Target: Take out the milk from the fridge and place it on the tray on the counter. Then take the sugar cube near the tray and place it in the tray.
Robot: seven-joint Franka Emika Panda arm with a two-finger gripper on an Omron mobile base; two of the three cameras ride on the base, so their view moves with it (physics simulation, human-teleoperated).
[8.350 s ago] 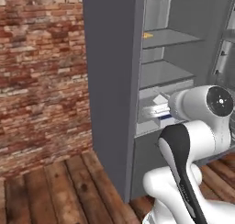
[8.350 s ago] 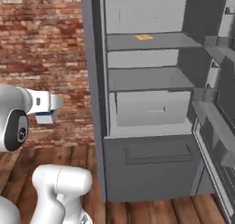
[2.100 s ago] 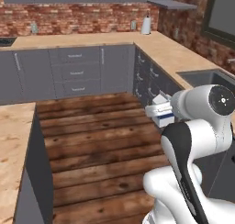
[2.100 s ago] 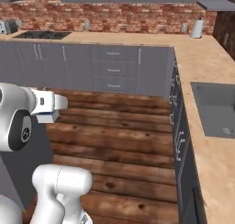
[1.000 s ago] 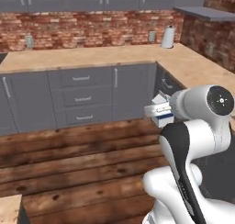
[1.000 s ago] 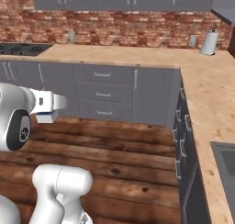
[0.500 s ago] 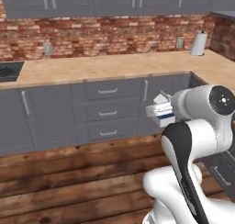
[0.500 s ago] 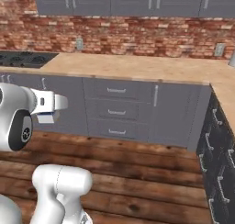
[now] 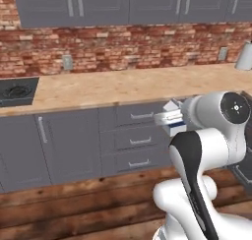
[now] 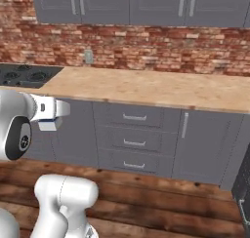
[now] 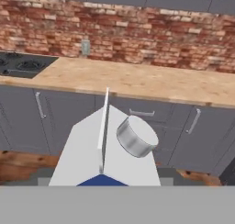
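Note:
My gripper [image 9: 167,118] is shut on the milk [image 9: 172,108], a small white carton with a blue band, held at chest height in front of the arm. In the right base view the gripper [image 10: 54,110] sticks out to the right with the milk [image 10: 47,125] showing just under it. The hand view looks down on the milk's [image 11: 87,149] gabled top and its grey cap [image 11: 136,136]. Ahead runs the tan wood-grain counter [image 9: 108,89], also seen in the right base view [image 10: 146,90]. The fridge, the tray and the sugar cube are out of view.
A black stove top [image 9: 15,90] is set into the counter at the left. Grey drawers [image 9: 138,135] with silver handles sit below, with a brick wall and upper cabinets behind. A white paper roll [image 9: 244,57] stands far right. A wooden floor [image 10: 161,208] lies between me and the counter.
The whole scene has slid sideways as the base turned; the stove has come into the left base view. The milk stays in the gripper, held the same way.

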